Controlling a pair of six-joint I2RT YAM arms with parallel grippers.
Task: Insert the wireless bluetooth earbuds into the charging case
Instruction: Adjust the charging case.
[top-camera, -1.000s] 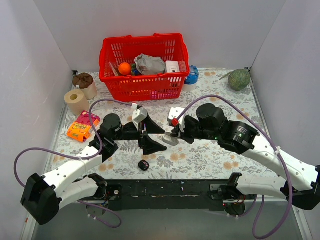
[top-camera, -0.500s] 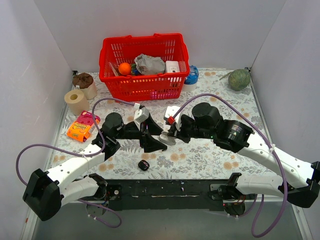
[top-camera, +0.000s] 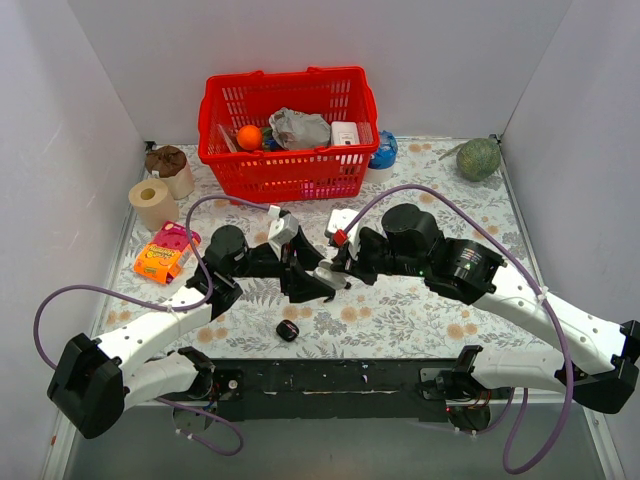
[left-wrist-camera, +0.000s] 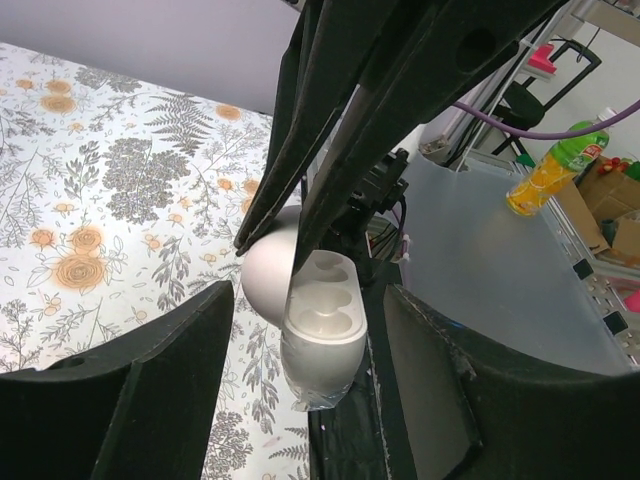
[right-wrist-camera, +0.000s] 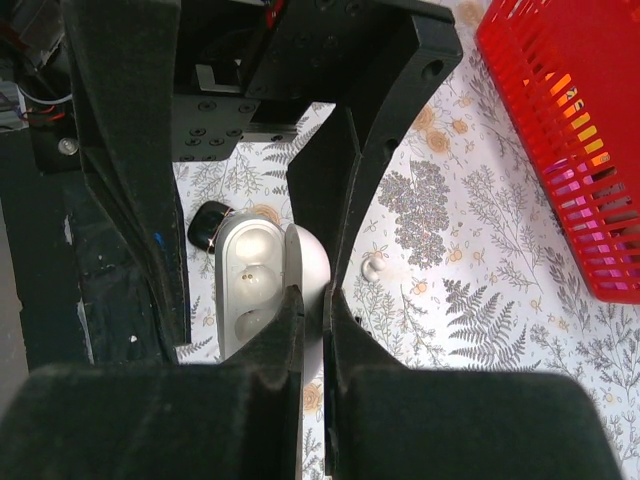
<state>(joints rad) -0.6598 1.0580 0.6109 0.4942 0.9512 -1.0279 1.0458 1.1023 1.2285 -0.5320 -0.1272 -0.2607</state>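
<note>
The black rounded charging case (top-camera: 288, 330) lies shut on the table near the front edge, and shows in the right wrist view (right-wrist-camera: 210, 225). No black earbuds are in view. My right gripper (right-wrist-camera: 312, 297) is shut on the lid of an open white pill-shaped case (right-wrist-camera: 250, 290) and holds it above the table; its wells look empty. My left gripper (left-wrist-camera: 310, 300) is open, with its fingers on either side of that white case (left-wrist-camera: 325, 340) and not touching it. In the top view the two grippers (top-camera: 318, 278) meet above the table's middle.
A small white earbud-shaped piece (right-wrist-camera: 375, 267) lies on the floral cloth. A red basket (top-camera: 290, 175) with several items stands at the back. A paper roll (top-camera: 152, 203), a brown-topped jar (top-camera: 168, 168) and an orange packet (top-camera: 160, 258) are at the left. A green fruit (top-camera: 478, 158) is at the back right.
My right gripper has carried the white case leftward to the left gripper, whose open fingers now flank it. The black case has not moved.
</note>
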